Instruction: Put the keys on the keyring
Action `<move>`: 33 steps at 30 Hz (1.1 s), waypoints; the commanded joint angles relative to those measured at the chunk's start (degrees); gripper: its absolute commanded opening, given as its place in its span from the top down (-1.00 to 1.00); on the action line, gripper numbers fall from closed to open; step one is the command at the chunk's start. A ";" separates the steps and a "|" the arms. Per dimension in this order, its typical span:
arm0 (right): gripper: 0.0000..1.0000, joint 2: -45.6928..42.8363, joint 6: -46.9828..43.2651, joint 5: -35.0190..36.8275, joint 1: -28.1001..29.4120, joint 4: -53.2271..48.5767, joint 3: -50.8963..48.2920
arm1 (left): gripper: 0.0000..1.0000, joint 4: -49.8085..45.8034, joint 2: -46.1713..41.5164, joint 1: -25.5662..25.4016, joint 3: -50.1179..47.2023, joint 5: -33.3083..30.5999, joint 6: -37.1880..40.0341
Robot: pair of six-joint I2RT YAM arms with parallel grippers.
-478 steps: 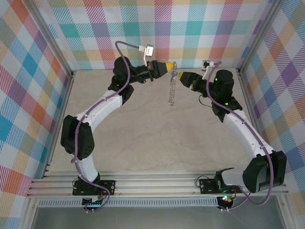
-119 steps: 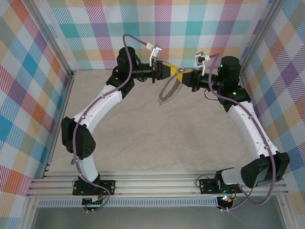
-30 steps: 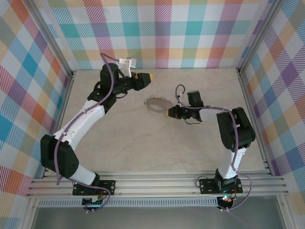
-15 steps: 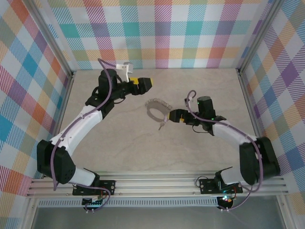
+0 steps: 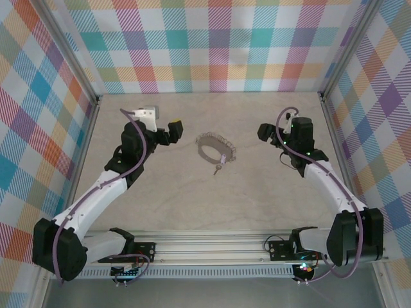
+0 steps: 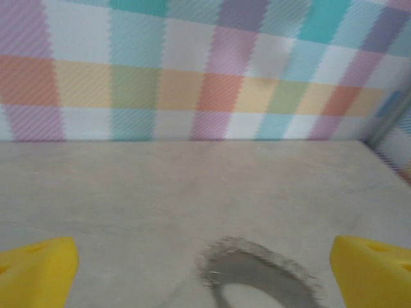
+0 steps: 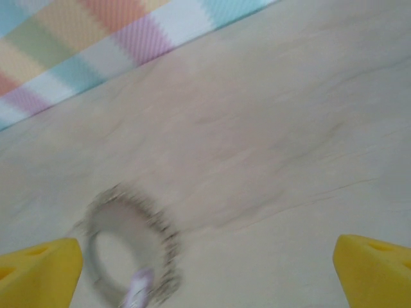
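Observation:
The keyring, a dark hoop fringed with small silvery links, lies flat on the table between the two arms. A small key with a pale lilac head sticks out from the hoop's near rim and touches it; whether it is threaded on cannot be told. My left gripper hovers open to the left of the ring, apart from it. My right gripper hovers open to its right, also apart. The blurred left wrist view has the keyring low between the yellow fingertips. The right wrist view has the keyring and key at lower left.
Bare beige table top surrounds the ring. Checkered walls close the back and both sides, with metal posts at the corners. An aluminium rail carrying the arm bases runs along the near edge.
Both grippers have opened and drawn back from the ring, the left one leftwards and nearer, the right one rightwards. The ring with the key now lies free on the table.

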 commanded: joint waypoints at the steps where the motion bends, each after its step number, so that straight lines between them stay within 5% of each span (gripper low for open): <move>1: -1.00 1.04 -5.31 13.98 -0.45 4.51 -1.99 | -1.00 3.21 -2.52 4.43 -3.33 -6.80 5.95; 7: -0.99 1.37 -12.62 18.67 -2.71 16.81 -10.24 | -1.00 7.65 -1.49 12.20 -12.62 -5.11 7.16; 14: -0.99 7.05 -17.42 21.38 -5.72 23.96 -15.59 | -1.00 20.09 5.22 14.53 -24.90 -4.15 5.97; 27: -0.99 17.93 -22.89 -1.28 -7.35 55.05 -26.40 | -1.00 33.28 21.73 17.28 -23.82 2.82 8.08; 33: -0.99 17.44 -22.52 -4.28 -8.48 51.10 -24.81 | -1.00 36.25 24.77 18.57 -24.19 3.68 6.95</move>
